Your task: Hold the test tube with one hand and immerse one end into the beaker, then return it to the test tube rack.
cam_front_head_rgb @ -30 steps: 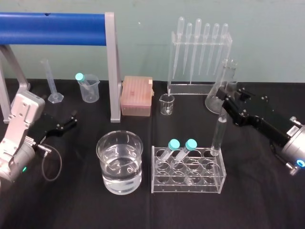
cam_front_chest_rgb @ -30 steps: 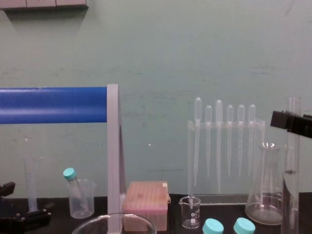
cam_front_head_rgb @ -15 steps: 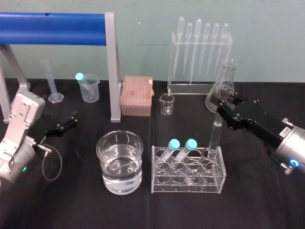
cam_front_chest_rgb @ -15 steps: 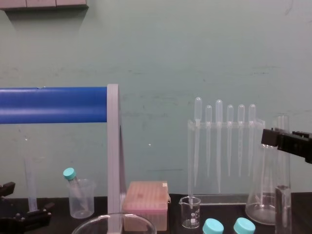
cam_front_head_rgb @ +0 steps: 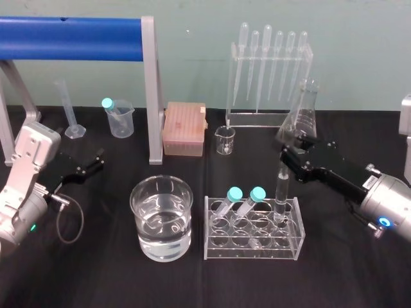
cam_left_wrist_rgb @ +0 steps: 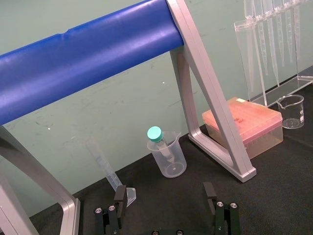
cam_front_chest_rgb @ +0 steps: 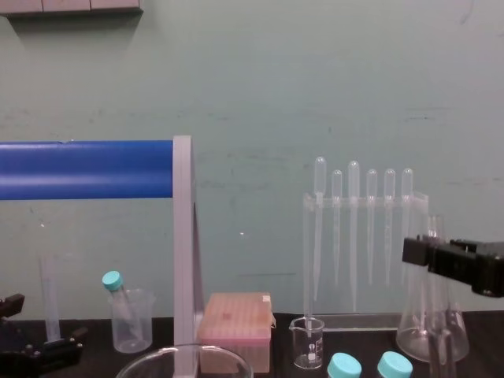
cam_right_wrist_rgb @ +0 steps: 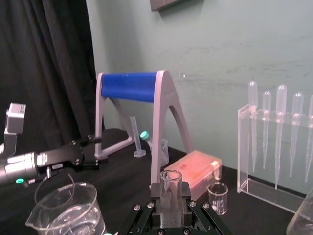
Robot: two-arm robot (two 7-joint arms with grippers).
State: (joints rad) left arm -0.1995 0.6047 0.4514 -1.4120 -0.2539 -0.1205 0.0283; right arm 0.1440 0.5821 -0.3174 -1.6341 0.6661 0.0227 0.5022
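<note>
Return step, nearly done: black two-fingered right gripper (cam_front_head_rgb: 286,156) pinches the slim clear glass test tube (cam_front_head_rgb: 280,192), round end below it inside the clear plastic rack (cam_front_head_rgb: 257,251); next, release gently, lift away; left gripper (cam_front_head_rgb: 96,163) parked wide.

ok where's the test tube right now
Head view, right of centre: the test tube stands upright in a hole at the right end of the test tube rack, gripped near its top by the right gripper.
</note>
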